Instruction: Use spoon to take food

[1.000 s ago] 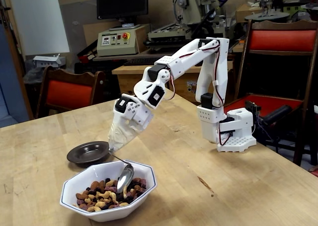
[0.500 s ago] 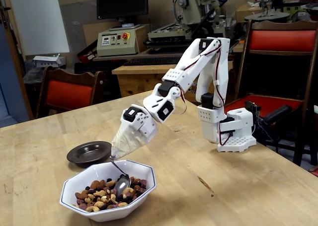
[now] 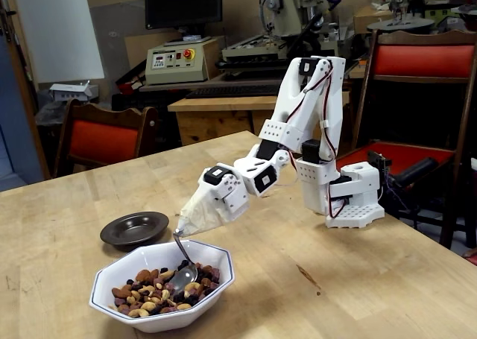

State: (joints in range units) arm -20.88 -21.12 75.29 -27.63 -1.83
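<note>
A small silver spoon (image 3: 183, 270) dips its bowl into the food (image 3: 153, 293), a mix of tan nuts and dark purple and black bits. The food fills a white octagonal bowl (image 3: 225, 273) near the table's front edge. The spoon's thin handle rises into a beige cone-like covering that wraps my gripper (image 3: 183, 228). The covering hides the fingers, and its narrow tip is closed around the handle. The arm reaches low and forward from its white base (image 3: 350, 197) toward the bowl.
An empty dark round plate (image 3: 134, 229) sits just behind and left of the bowl. Red-seated wooden chairs (image 3: 100, 139) stand behind the table, with another chair (image 3: 421, 59) at the right. Workshop machines fill the background.
The arm has folded back toward its base. The spoon was already resting in the food at the bowl's right side and has barely moved.
</note>
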